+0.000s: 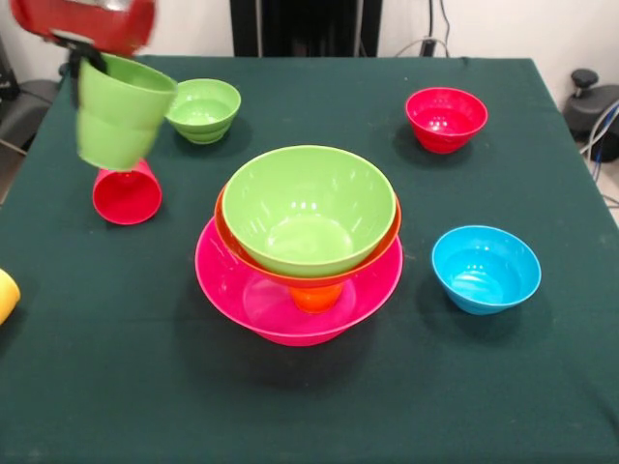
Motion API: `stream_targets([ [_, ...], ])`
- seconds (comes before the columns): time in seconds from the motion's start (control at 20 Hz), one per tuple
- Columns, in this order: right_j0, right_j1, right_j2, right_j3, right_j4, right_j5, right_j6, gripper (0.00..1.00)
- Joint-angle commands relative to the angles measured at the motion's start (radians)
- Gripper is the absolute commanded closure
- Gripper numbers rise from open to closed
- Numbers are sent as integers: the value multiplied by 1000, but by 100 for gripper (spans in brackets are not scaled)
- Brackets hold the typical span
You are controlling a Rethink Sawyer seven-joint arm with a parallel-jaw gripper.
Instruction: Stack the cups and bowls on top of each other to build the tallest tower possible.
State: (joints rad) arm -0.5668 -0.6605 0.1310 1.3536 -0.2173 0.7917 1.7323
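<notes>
My gripper (90, 60) is at the far left of the front view, shut on the rim of the green cup (121, 114) and holding it upright in the air above the red cup (127, 194). The red cup lies on its side. The tower stands mid-table: the very large pink bowl (232, 290) is its base, and an orange cup (316, 296) stands inside it. On that cup rests the large orange bowl (389, 242) with the large green bowl (308, 208) nested in it. The yellow cup (5, 295) shows partly at the left edge.
The small green bowl (203, 109) sits at the far left, just right of the held cup. The small red bowl (446, 118) is far right and the small blue bowl (486, 268) near right. The dark green tablecloth (309, 406) covers the table.
</notes>
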Motion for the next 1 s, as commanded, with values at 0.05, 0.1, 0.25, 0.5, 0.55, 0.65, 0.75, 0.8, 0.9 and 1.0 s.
stream_targets([
  [0.05,-78,-42,131,189,-94,-95,-247,100],
  [0.1,-78,-54,131,207,-100,-107,-240,100],
  [0.25,-74,-79,142,258,-110,-124,-215,100],
  [0.5,-44,-121,133,310,-118,-135,-145,100],
  [0.55,-42,-126,135,315,-117,-133,-140,100],
  [0.65,-40,-126,138,323,-118,-130,-130,100],
  [0.75,-39,-127,140,335,-120,-145,-116,100],
  [0.8,-43,-126,147,342,-115,-152,-114,100],
  [0.9,-46,-127,155,352,-110,-165,-107,100],
  [1.0,-38,-128,152,346,-115,-162,-97,100],
])
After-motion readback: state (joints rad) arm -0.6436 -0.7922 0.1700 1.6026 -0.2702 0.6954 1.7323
